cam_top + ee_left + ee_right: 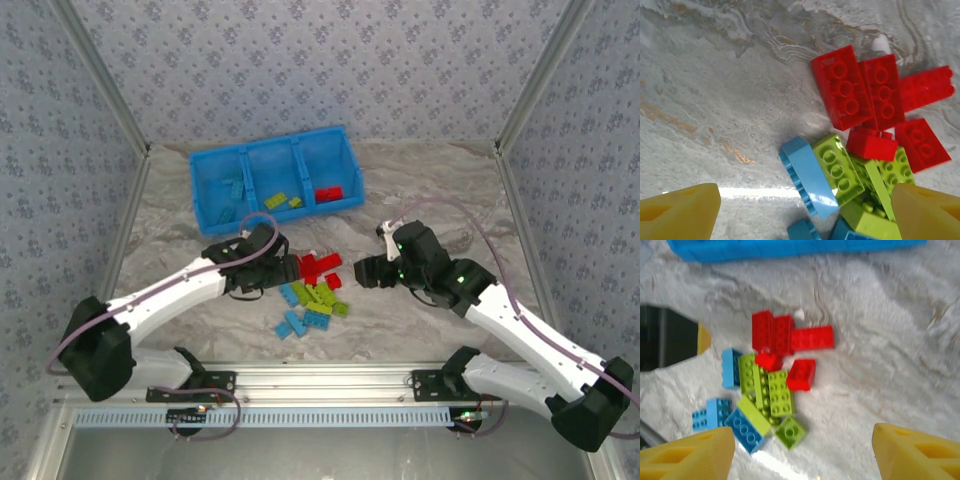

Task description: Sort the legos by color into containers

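Note:
The legos lie in a loose pile [315, 290] on the table between my two grippers: red bricks [860, 92] at the far side, lime green ones [772, 390] in the middle, light blue ones [742, 427] nearest. The blue tray [300, 211] of containers stands behind, with blue bricks [232, 188] in the left bin, green [280, 200] in the middle, red [329, 194] in the right. My left gripper [805, 215] is open low over the pile, not yet down around any brick. My right gripper [802, 455] is open and holds nothing, high above the table to the right of the pile.
The tray's near wall [790, 247] runs along the top of the right wrist view. The left arm's dark gripper body [665, 337] sits at the pile's left. Bare marbled table [430, 190] lies to the right of the pile and tray. Patterned walls close in the back and sides.

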`<state>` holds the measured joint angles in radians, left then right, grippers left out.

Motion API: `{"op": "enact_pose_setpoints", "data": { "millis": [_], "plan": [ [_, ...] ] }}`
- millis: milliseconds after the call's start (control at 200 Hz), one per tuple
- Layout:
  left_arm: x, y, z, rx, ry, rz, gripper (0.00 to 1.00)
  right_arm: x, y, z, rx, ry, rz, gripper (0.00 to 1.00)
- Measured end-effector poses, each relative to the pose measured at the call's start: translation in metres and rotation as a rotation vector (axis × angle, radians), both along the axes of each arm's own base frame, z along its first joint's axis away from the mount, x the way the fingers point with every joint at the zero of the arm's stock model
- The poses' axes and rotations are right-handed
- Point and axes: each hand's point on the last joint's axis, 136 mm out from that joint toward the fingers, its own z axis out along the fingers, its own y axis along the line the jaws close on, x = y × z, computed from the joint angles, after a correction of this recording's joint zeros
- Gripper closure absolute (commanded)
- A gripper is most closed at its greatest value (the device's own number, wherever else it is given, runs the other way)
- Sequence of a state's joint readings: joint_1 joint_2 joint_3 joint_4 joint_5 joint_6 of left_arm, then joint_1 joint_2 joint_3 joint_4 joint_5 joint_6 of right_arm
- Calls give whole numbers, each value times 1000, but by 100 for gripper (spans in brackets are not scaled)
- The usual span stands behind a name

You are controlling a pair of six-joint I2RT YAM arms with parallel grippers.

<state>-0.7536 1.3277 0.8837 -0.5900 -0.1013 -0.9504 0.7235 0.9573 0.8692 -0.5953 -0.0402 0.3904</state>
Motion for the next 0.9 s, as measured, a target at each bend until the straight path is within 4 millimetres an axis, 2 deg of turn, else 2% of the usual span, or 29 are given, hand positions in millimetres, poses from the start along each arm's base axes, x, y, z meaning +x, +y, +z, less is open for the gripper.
{"op": "enact_pose_setpoints", "data": {
  "millis": [140, 360, 460, 740, 904],
  "plan": [
    [0, -2, -25, 16, 69, 62, 29, -4, -1, -5, 2, 30, -6, 10],
    [-3, -9, -54, 12, 153, 102, 49, -4, 2, -9, -2, 51, -1, 8],
    [-6, -10, -57, 0, 164, 107, 56, -4, 3, -9, 3, 55, -1, 8],
    [-4, -13, -61, -15, 159, 110, 66, -7, 5, -9, 25, 77, -4, 7],
    [-4, -14, -63, -15, 165, 103, 79, -9, 12, -6, 57, 89, 14, 7]
  ]
}}
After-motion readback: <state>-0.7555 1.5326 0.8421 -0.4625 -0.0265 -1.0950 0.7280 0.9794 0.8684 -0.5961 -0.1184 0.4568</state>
